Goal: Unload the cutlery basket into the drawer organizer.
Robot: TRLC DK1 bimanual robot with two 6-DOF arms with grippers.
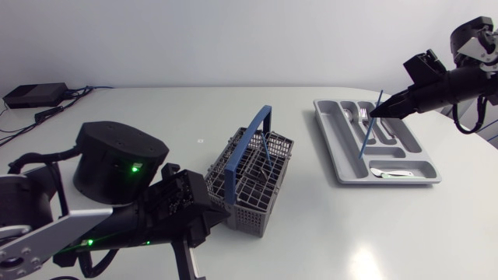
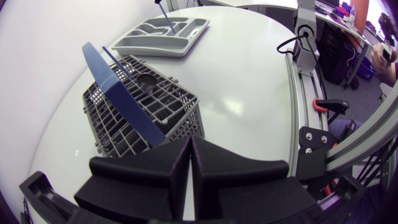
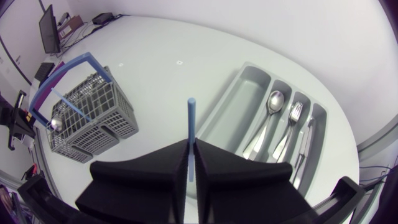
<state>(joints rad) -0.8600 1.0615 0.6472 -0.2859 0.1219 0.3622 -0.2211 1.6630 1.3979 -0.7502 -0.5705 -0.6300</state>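
One blue stick (image 1: 366, 138) clamped in right fingers (image 1: 394, 103) over organizer (image 1: 327, 138), spoon (image 3: 275, 99), fork (image 3: 296, 114) inside, left fingers (image 2: 149, 180) closed empty beside basket (image 1: 249, 183)

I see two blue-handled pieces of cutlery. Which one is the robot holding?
The blue-handled utensil pinched in the right gripper, above the drawer organizer. The other blue-handled piece stands in the cutlery basket, untouched.

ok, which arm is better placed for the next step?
Right. The right gripper is shut on the blue utensil, which hangs over the organizer tray. The left gripper sits shut and empty beside the basket.
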